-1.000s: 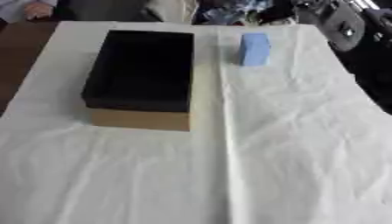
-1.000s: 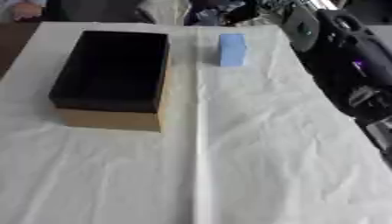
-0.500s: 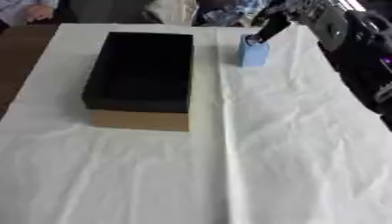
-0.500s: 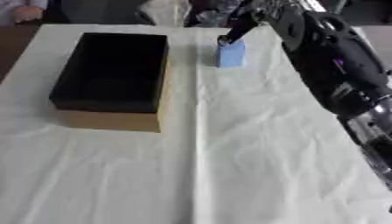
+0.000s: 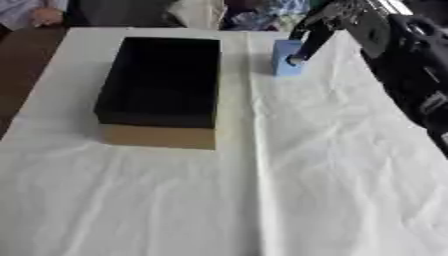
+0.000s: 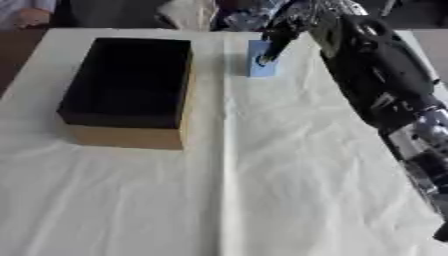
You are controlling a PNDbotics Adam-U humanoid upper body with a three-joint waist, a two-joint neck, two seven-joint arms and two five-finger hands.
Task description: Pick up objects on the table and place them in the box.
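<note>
I see the block (image 5: 285,57) in the upper middle of the frame, a little right of centre: a small pale blue thing, boxy, standing on the counter (image 5: 332,180) with its taller face toward me. Its surface looks plain and matte, with no print I can make out. It sits just beside the box's far right corner, apart from it, with a strip of white cloth (image 5: 157,200) between them.

My right robot hand (image 5: 304,40) comes in from the upper right, and its dark fingers (image 6: 273,44) point down onto the block's right side. The fingertips are touching or overlapping the blue face. I cannot tell whether they are curled round it or only resting against it, since the black of the fingers blurs together there. The arm (image 6: 376,75) behind it is bulky and black, running down the right edge of the frame.

The box (image 5: 162,82) lies in the upper left half, long side running away from me, black inside with a tan cardboard wall facing me. Its inside looks uniformly dark.

My left robot hand does not show in either view.
</note>
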